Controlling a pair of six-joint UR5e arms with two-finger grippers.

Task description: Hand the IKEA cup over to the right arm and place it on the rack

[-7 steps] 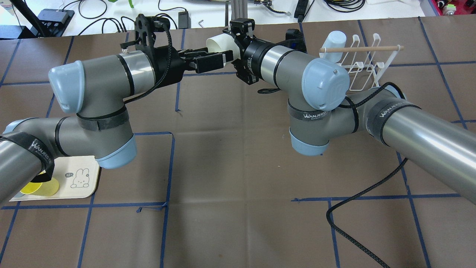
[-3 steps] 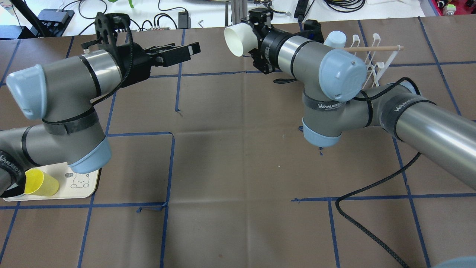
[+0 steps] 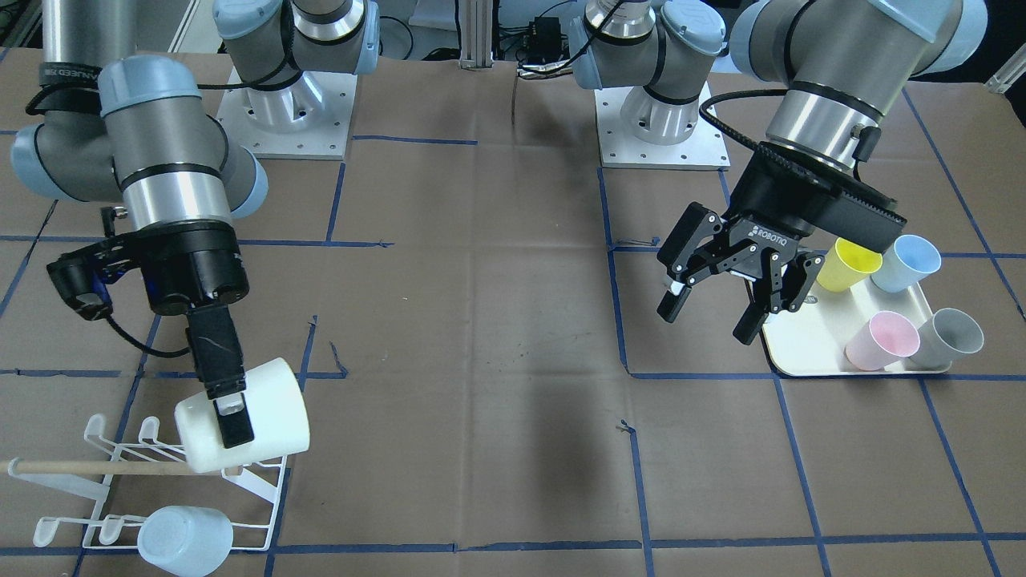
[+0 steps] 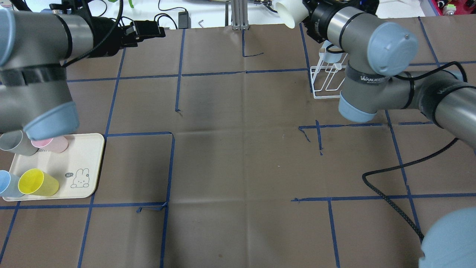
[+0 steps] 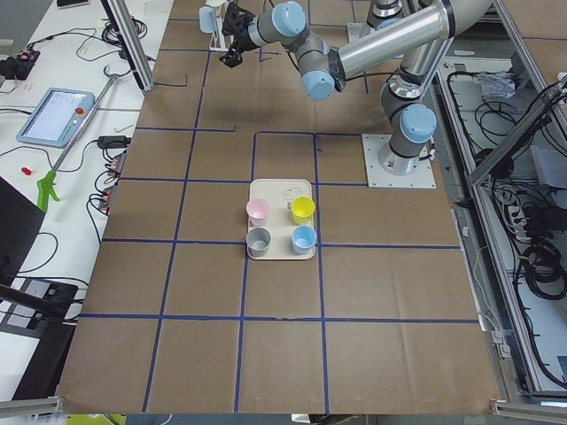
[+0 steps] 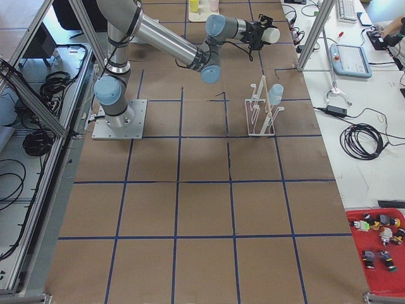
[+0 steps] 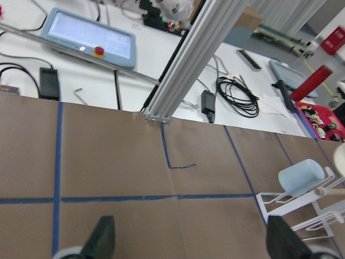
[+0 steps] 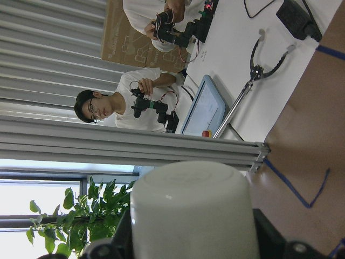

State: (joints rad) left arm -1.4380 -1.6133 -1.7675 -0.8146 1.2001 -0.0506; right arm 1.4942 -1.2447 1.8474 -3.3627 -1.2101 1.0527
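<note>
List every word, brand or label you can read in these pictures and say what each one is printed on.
"ROBOTIQ": white letters on the black body of the left claw.
"WANJEED": white letters on the black strap around the right arm; the finer line under it is too small to read.
Speech bubble beside the bunny drawing on the tray: too small to read.

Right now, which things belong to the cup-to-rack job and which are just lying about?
Job: white cup, gripped in the right claw; rack; left claw, open and empty.

Lying about: tray with yellow cup, blue cup, pink cup, grey cup; pale blue cup already on the rack.
</note>
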